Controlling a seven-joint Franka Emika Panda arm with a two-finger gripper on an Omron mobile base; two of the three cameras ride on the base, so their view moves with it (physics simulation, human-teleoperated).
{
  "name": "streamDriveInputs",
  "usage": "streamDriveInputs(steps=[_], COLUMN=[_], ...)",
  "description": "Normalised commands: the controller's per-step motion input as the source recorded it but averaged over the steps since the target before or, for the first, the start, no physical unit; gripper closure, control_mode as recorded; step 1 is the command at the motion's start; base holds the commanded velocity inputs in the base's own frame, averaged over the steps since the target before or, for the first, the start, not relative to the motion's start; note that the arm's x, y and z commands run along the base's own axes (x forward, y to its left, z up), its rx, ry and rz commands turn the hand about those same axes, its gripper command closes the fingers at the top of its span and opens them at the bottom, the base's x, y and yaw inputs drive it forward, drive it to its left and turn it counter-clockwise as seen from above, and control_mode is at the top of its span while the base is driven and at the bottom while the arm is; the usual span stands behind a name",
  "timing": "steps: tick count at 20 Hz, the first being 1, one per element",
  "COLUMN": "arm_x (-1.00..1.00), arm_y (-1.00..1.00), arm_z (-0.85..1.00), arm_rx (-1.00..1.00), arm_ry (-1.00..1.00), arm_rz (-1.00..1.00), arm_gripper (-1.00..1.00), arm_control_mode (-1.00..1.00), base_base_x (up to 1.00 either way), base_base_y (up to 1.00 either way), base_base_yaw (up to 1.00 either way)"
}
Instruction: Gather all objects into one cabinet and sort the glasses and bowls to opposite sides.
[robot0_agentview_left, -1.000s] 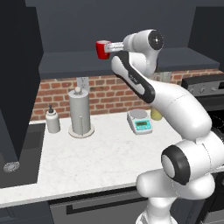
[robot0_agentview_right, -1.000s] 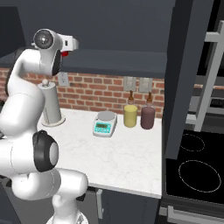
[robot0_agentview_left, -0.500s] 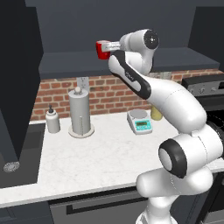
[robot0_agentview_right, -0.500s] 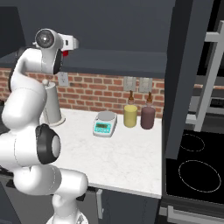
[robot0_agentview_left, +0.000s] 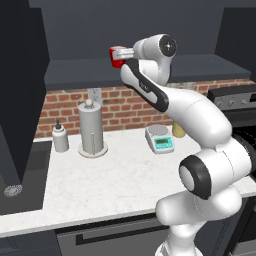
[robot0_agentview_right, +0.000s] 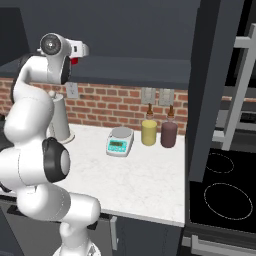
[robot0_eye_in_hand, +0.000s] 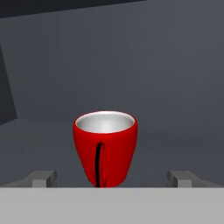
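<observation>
A glossy red cup (robot0_eye_in_hand: 105, 148) with a pale inside stands upright on the dark cabinet shelf (robot0_agentview_left: 165, 69). My gripper (robot0_eye_in_hand: 112, 177) is open, with one fingertip on each side of the cup's base and a clear gap to both. From the left base view the red cup (robot0_agentview_left: 117, 56) sits between the gripper's open fingers, high over the counter. A sliver of the cup (robot0_agentview_right: 74, 61) peeks from behind the hand (robot0_agentview_right: 80, 50) in the right base view. The other glasses and the bowl are out of view.
On the counter stand a paper-towel roll (robot0_agentview_left: 91, 127), a small bottle (robot0_agentview_left: 60, 137), a kitchen scale (robot0_agentview_left: 160, 138), a yellow jar (robot0_agentview_right: 149, 132) and a maroon jar (robot0_agentview_right: 169, 133). Open dark cabinet doors hang at left (robot0_agentview_left: 20, 100) and right (robot0_agentview_right: 210, 85). A stove (robot0_agentview_right: 225, 195) lies to the right.
The arm's lower links have shifted a little while the hand has moved forward, its fingers now around the red cup. The jaws remain open.
</observation>
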Motion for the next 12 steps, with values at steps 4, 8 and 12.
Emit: streamDriveInputs(steps=[4,8,12], arm_x=[0.12,0.15,0.15], arm_y=[0.01,0.06,0.11], arm_z=[-0.14,-0.08,-0.02], arm_rx=[0.0,0.0,0.0], arm_ry=[0.0,0.0,0.0], arm_rz=[0.0,0.0,0.0], arm_gripper=[-1.0,-1.0,-1.0], arm_control_mode=[-1.0,-1.0,-1.0], base_base_x=[0.0,0.0,0.0], base_base_y=[0.0,0.0,0.0], base_base_yaw=[0.0,0.0,0.0])
